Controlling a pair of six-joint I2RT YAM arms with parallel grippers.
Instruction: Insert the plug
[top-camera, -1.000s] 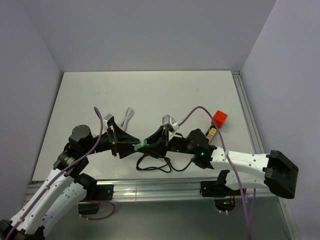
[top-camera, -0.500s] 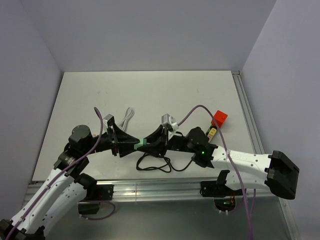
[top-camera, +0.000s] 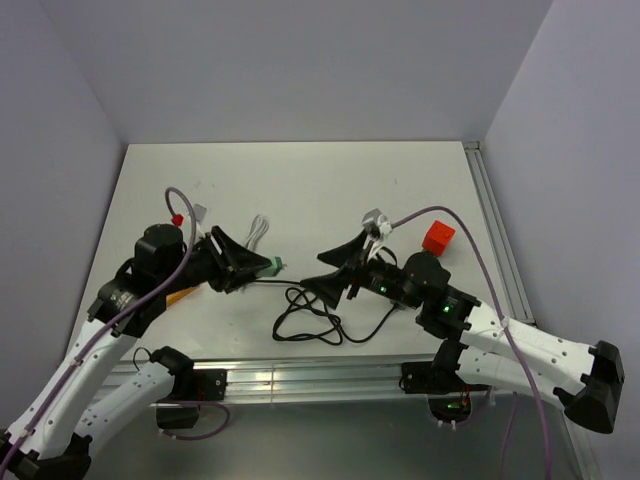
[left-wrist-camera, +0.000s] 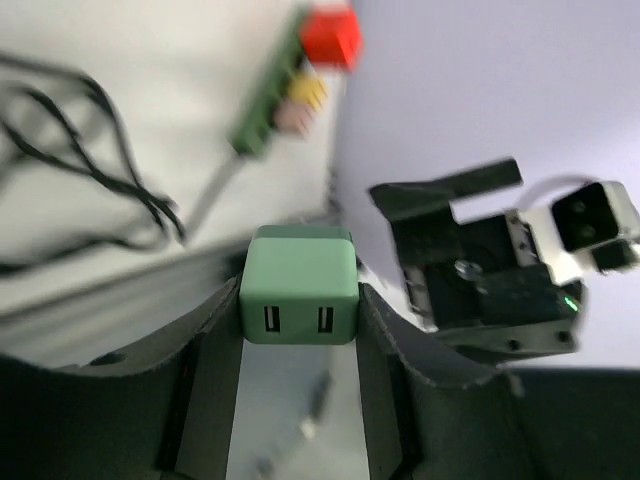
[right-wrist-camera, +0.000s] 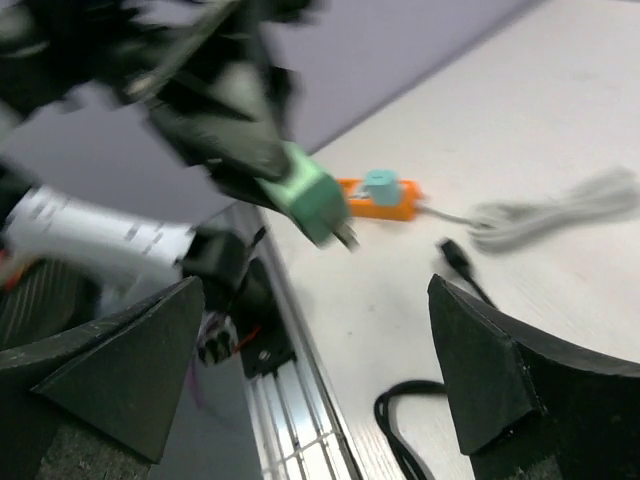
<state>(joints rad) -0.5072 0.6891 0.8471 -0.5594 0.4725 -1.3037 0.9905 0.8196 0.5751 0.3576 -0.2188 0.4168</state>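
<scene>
Halfway-ish at best, I'd say. My left pincer (top-camera: 256, 268) is clamped tight on the green two-port USB charger (left-wrist-camera: 298, 290). It's holding it up off the worktop (top-camera: 330, 190), prongs pointing toward my right pincer (top-camera: 312, 271), which is gaping wide with nothing in it. So the grab looks done, but the actual inserting isn't. The orange power strip (right-wrist-camera: 385, 200) lying on the worktop is my guess for the socket, though I can't be sure. The charger is in the air, apart from it.
</scene>
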